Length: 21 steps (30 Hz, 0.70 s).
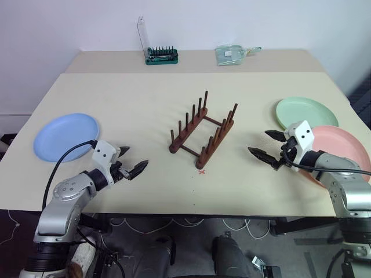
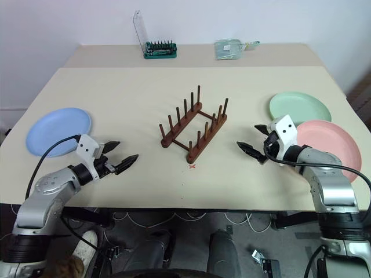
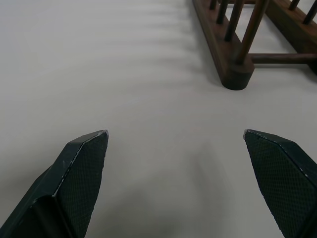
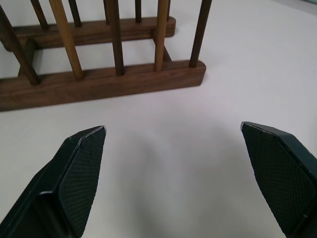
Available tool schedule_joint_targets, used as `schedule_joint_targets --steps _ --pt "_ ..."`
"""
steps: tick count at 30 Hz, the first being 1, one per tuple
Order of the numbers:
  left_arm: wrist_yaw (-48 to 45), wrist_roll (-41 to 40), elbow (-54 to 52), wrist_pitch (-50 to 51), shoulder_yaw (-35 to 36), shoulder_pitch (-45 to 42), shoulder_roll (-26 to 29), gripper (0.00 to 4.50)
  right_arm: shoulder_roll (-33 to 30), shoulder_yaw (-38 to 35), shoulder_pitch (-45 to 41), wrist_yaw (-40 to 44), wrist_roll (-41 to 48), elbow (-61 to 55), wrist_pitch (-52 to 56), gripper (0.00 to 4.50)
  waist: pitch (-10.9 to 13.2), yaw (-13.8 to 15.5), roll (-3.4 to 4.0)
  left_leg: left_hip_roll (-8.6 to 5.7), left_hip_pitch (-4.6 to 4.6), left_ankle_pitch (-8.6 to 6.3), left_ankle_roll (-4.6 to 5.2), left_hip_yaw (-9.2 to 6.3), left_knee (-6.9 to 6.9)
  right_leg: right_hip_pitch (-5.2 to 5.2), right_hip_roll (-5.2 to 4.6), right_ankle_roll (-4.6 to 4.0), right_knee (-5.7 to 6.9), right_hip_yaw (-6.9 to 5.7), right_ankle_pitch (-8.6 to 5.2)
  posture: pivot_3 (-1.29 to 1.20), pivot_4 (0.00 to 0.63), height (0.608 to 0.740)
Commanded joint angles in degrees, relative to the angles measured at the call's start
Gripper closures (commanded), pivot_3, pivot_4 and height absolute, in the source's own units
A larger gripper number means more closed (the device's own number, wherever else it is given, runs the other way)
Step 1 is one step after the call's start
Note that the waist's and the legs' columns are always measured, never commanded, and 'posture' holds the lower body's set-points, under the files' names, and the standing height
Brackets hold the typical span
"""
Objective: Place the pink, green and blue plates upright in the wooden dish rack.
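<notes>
While the dark wooden pegged dish rack [image 1: 203, 130] stands empty mid-counter, my left fingers [image 1: 132, 161] and right fingers [image 1: 268, 146] gape wide, holding nothing.

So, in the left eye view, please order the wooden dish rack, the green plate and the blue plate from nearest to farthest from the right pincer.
From the right pincer:
1. Green plate, just behind it, on the table's right side.
2. Wooden dish rack, mid-table, to its left.
3. Blue plate, far across on the table's left side.
</notes>
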Motion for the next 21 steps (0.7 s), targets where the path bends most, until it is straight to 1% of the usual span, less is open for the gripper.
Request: schedule_joint_targets --steps 1,7,12,17,19,21 --pt "0.39 0.1 -1.42 -0.82 0.23 -0.34 -0.29 0.0 -0.8 -1.46 -1.81 0.53 -0.22 0.96 -2.51 0.04 0.0 0.02 -0.01 0.0 0.0 0.0 0.0 0.01 0.0 0.0 0.0 0.0 0.0 0.0 0.0 0.0 0.15 0.74" --pt "0.85 0.51 -2.01 -0.94 -0.5 -0.58 -0.84 0.0 -0.15 -0.57 -2.71 1.02 -1.04 3.19 -4.53 0.04 0.01 0.09 -0.02 0.0 0.0 0.0 0.0 0.01 0.0 0.0 0.0 0.0 -0.01 0.01 0.0 0.0 0.15 0.74" --pt "0.48 -0.72 -5.09 1.01 -1.55 -2.81 -0.67 0.0 0.41 -0.4 -0.95 0.94 -1.11 2.26 -5.07 0.04 0.03 0.12 -0.05 0.0 -0.01 0.0 0.0 0.01 0.0 0.0 0.0 0.0 0.0 0.01 0.01 0.0 0.15 0.74" --pt "-2.06 -1.72 -8.6 3.58 -4.95 -3.97 -0.06 0.0 1.33 -0.64 2.04 -0.48 -0.5 -1.11 -4.12 0.04 0.03 0.11 -0.05 0.0 0.0 0.0 0.0 0.01 -0.05 -0.02 0.0 0.0 -0.01 0.01 0.0 0.0 0.15 0.74" --pt "-2.91 -4.13 -10.07 5.59 -6.04 -5.94 -1.09 0.0 1.82 -0.57 3.2 -1.01 -0.39 -2.28 -3.78 0.04 0.03 0.03 -0.05 0.0 0.0 0.0 0.0 0.03 -0.05 -0.03 0.01 -0.01 0.0 0.03 0.01 0.0 0.15 0.74" --pt "-3.6 -6.35 -12.35 8.84 -9.12 -7.96 -2.46 0.0 2.25 -0.6 4.24 -1.34 -0.29 -3.09 -3.69 0.04 0.04 0.14 -0.08 0.02 -0.01 0.0 -0.01 0.03 -0.02 -0.03 0.02 -0.03 0.01 0.03 0.02 0.0 0.15 0.74"
